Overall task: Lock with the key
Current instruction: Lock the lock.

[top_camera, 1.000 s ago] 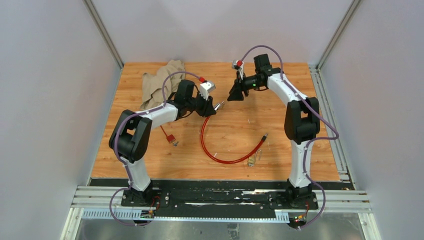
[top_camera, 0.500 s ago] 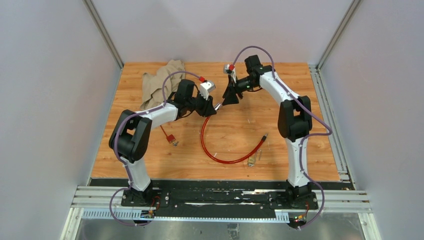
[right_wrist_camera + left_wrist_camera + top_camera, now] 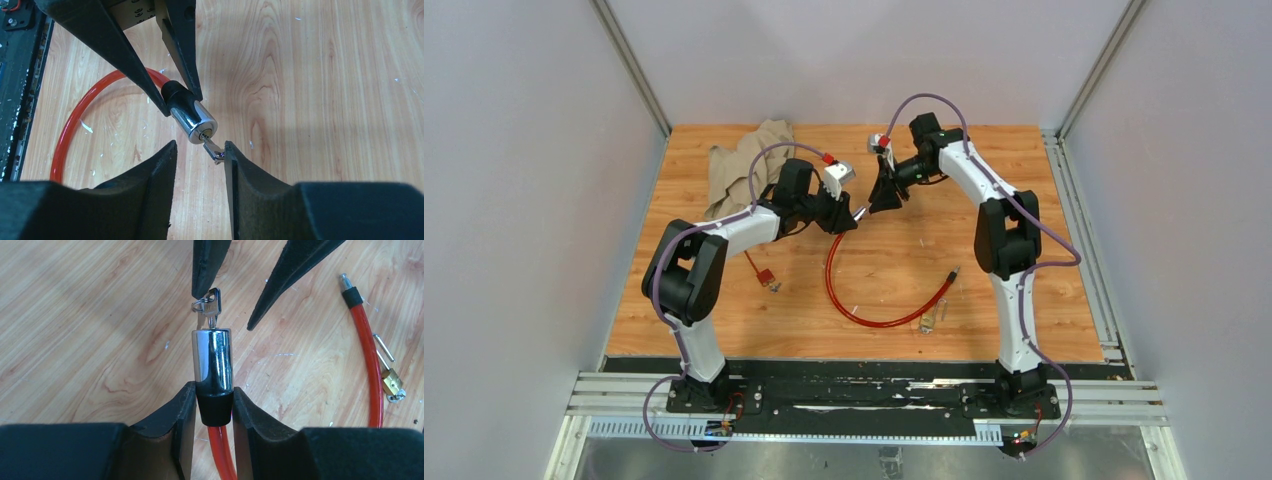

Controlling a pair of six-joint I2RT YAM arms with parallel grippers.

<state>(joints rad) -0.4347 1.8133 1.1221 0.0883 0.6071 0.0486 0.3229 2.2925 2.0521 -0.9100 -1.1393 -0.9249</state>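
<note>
My left gripper (image 3: pixel 214 407) is shut on the black collar of the chrome lock cylinder (image 3: pixel 212 356) at one end of the red cable (image 3: pixel 879 318), held above the table. The tiny silver key (image 3: pixel 212 308) on its small ring sticks out of the cylinder's face. In the right wrist view the key (image 3: pixel 213 149) sits in the cylinder (image 3: pixel 194 119), and my right gripper (image 3: pixel 200 150) is open around it, with the key's head touching one finger (image 3: pixel 231 155). In the top view the two grippers (image 3: pixel 876 205) meet at mid-table.
The cable's free end (image 3: pixel 350 294) lies on the wood to the right. A small brass padlock (image 3: pixel 392 385) lies by it. A short thin red loop with a red tag (image 3: pixel 761 272) lies by the left arm. A beige cloth (image 3: pixel 742 160) lies at the back left.
My right gripper has moved left and down toward the lock cylinder until its fingers flank the key. The left arm has held still with the cylinder.
</note>
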